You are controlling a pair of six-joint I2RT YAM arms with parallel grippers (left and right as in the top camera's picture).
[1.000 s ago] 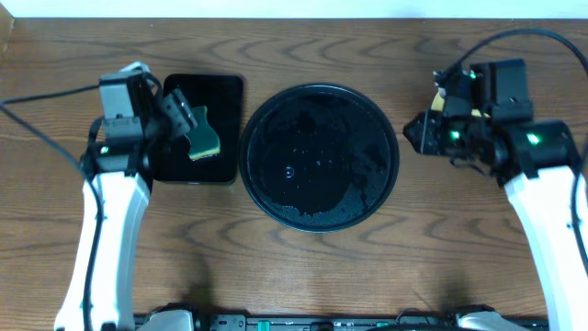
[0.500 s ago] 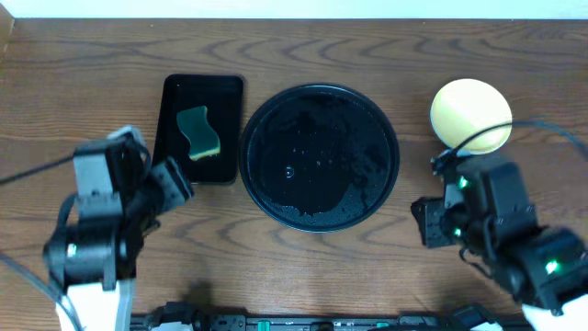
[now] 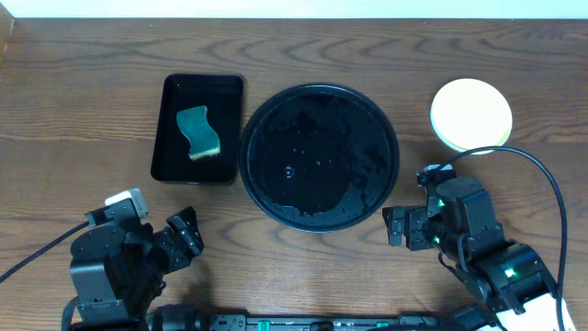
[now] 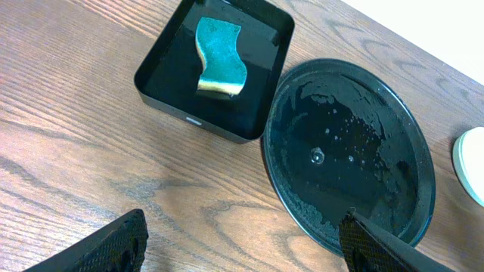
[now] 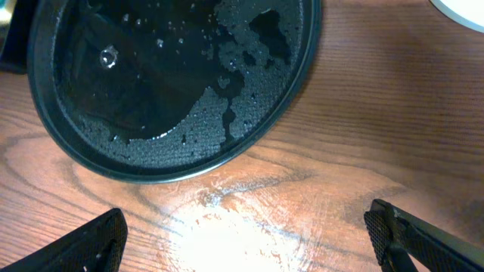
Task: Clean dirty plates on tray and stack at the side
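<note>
Your left fingers (image 3: 186, 234) are spread wide and empty, with bare counter (image 3: 83, 110) showing in the gap between the two tips in the left wrist view. Your right fingers (image 3: 393, 228) are spread just as wide, also gripping nothing, with wood grain between them.

Just ahead of the right fingers lies the near rim of the tray (image 3: 312, 119), flat on the counter. Its floor is wet, with beads and a pooled film of water (image 5: 227, 98). The same tray (image 4: 348, 151) sits ahead of the left fingers and off to their right. It is round, so it has no long axis to report.

The plates (image 3: 470, 113) rest well beyond the right fingers, on the far side of that arm, apart from the tray. They lie flat and face up, with a pale yellow one on top. You cannot count how many lie under it.

Ahead of the left fingers a small rectangular tray (image 3: 170, 156) holds a green sponge (image 3: 199, 132), whose long axis runs away from you.

Both arms sit low at the near edge of the counter, the left wrist aimed up toward the round tray and the right wrist aimed sideways at it.
</note>
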